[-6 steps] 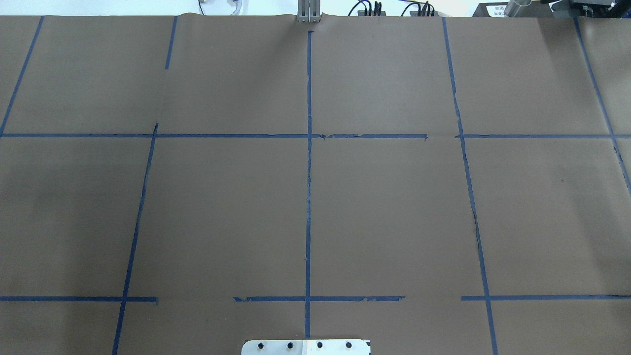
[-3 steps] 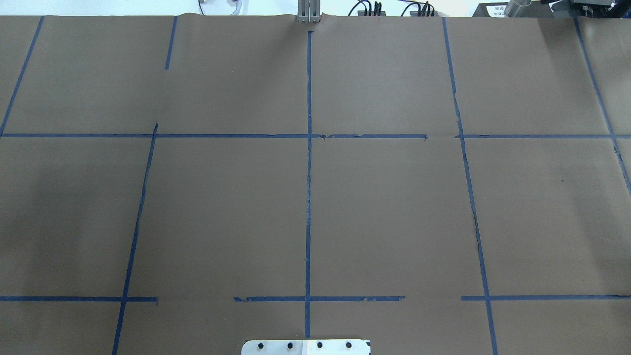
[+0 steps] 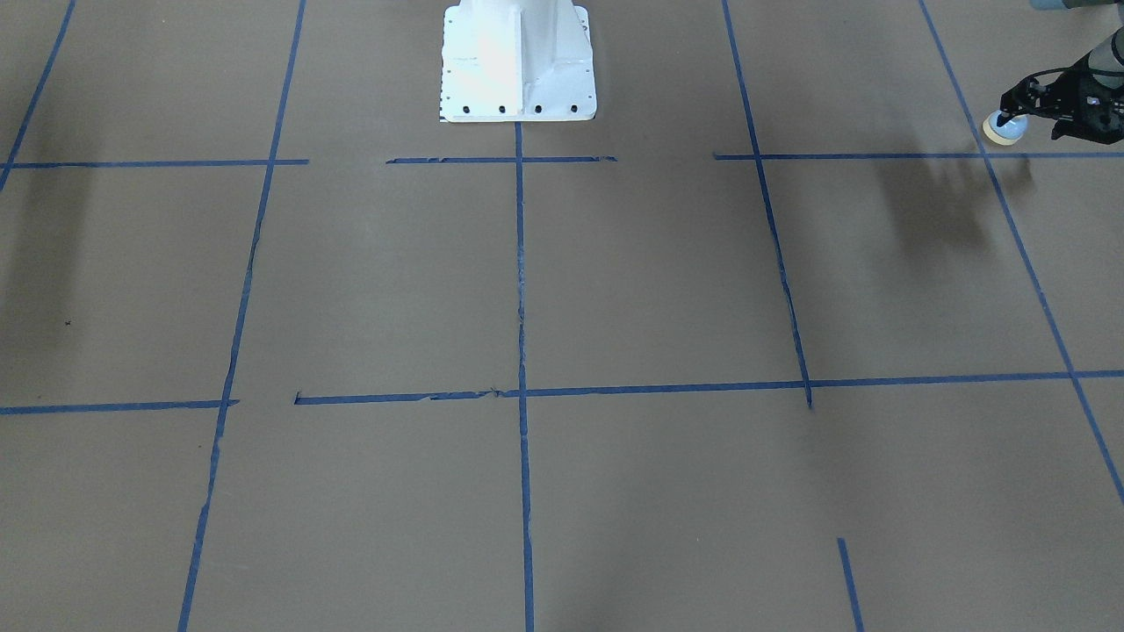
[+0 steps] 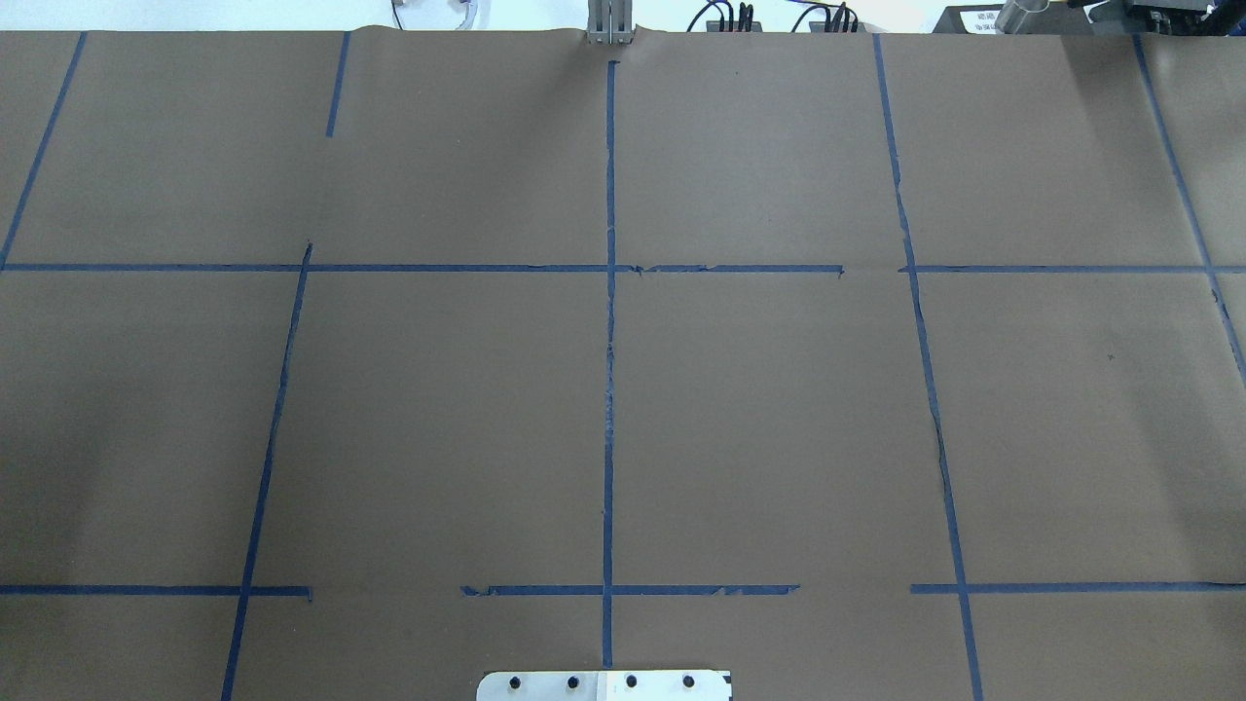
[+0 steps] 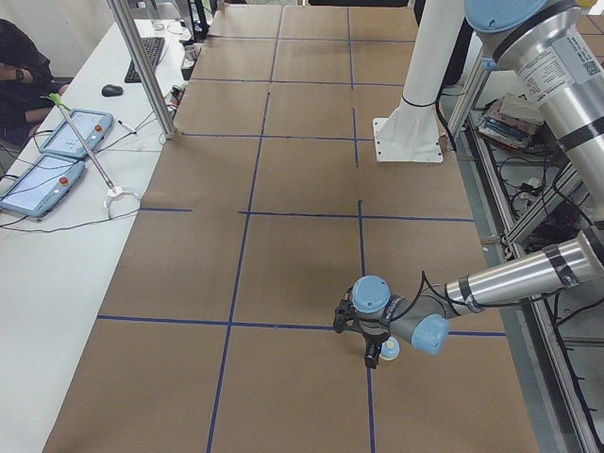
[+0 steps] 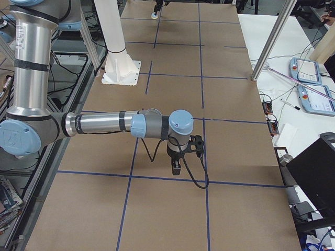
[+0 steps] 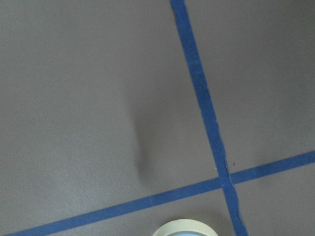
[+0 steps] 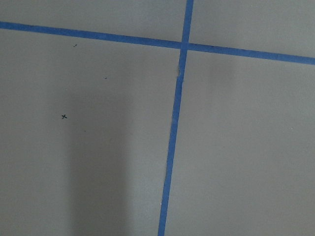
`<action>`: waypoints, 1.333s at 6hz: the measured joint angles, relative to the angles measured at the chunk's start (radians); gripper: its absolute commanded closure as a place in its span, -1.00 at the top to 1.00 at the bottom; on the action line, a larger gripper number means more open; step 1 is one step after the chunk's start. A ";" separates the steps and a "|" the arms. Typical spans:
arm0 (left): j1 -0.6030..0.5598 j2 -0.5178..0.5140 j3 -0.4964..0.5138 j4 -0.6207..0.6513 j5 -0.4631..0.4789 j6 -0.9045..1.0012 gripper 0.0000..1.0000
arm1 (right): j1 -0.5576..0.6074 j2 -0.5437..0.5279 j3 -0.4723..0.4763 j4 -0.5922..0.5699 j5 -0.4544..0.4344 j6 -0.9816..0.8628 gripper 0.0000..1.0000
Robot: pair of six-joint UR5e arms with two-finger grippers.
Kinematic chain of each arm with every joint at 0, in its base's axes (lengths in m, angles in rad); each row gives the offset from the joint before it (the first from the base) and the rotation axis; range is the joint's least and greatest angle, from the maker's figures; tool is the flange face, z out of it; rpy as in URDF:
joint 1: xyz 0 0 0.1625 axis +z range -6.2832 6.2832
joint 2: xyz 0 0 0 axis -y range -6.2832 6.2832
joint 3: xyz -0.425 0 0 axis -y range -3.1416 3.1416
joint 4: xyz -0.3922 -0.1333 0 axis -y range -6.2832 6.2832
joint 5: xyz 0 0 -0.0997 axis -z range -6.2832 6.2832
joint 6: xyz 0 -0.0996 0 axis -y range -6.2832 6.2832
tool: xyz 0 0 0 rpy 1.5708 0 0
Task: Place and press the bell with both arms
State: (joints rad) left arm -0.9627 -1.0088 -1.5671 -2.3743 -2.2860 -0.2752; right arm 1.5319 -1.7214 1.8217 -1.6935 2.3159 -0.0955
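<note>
The small light-blue bell (image 3: 1006,132) with a cream base sits between the fingertips of my left gripper (image 3: 1002,122), which is open at the top right of the front-facing view, above a blue tape line. The exterior left view shows the same gripper (image 5: 376,351) low over the table with the bell (image 5: 389,350) at its tip. The bell's cream rim (image 7: 182,227) shows at the bottom edge of the left wrist view. My right gripper (image 6: 177,168) points down over a tape line in the exterior right view only; it is open.
Brown paper with a grid of blue tape (image 4: 609,389) covers the table. The white pedestal base (image 3: 517,61) stands at the robot's side. A metal post (image 5: 142,66), tablets (image 5: 42,184) and cables lie on the white bench along the far side.
</note>
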 measured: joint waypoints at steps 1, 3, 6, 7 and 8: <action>0.030 0.000 0.006 -0.001 -0.003 -0.022 1.00 | 0.000 -0.004 0.000 0.000 -0.001 -0.001 1.00; 0.071 0.000 0.008 -0.003 -0.004 -0.055 0.44 | -0.001 -0.010 0.001 0.000 -0.002 -0.002 1.00; 0.079 0.000 0.010 -0.011 0.001 -0.059 -0.48 | 0.000 -0.013 0.000 0.000 -0.005 -0.003 1.00; 0.079 0.000 0.011 -0.022 0.003 -0.058 -0.73 | 0.000 -0.013 0.000 0.000 -0.005 -0.003 1.00; 0.075 0.000 0.005 -0.046 0.003 -0.058 -0.84 | 0.001 -0.012 0.001 0.000 -0.004 -0.002 1.00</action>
State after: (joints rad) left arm -0.8874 -1.0084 -1.5621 -2.4204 -2.2832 -0.3330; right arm 1.5324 -1.7339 1.8228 -1.6935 2.3118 -0.0977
